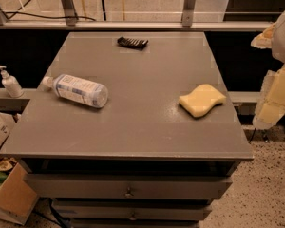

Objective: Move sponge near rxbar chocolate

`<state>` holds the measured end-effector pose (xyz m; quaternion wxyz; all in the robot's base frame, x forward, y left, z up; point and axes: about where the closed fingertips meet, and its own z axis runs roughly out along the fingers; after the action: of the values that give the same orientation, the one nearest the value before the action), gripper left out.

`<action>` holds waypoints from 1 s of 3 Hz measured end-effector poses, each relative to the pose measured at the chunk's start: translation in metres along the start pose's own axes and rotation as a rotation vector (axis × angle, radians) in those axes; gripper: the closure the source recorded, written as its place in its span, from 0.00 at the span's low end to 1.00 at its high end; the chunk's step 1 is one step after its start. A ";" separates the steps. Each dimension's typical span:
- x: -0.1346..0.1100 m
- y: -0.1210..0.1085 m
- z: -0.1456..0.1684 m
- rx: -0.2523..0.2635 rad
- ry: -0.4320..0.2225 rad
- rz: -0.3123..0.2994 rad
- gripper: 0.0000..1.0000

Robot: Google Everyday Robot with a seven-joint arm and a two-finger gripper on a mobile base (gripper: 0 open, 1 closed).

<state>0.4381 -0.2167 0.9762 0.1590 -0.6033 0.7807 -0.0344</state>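
The pale yellow sponge (pixel 202 100) lies flat on the right side of the grey table top (pixel 142 122), near the right edge. The rxbar chocolate (pixel 132 42), a small dark wrapped bar, lies at the far middle of the table, well apart from the sponge. My gripper (pixel 274 96) hangs at the right edge of the view, beyond the table's right side, to the right of the sponge and not touching it. It holds nothing that I can see.
A clear plastic bottle with a white label (pixel 78 90) lies on its side at the table's left. A white pump dispenser (pixel 10 82) stands on a ledge at the left. Cardboard boxes (pixel 9 194) sit on the floor at lower left. Drawers (pixel 128 188) are below the top.
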 end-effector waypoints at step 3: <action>0.000 -0.013 0.038 0.032 -0.095 0.028 0.00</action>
<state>0.4612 -0.2145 0.9432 0.2059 -0.5909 0.7799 -0.0160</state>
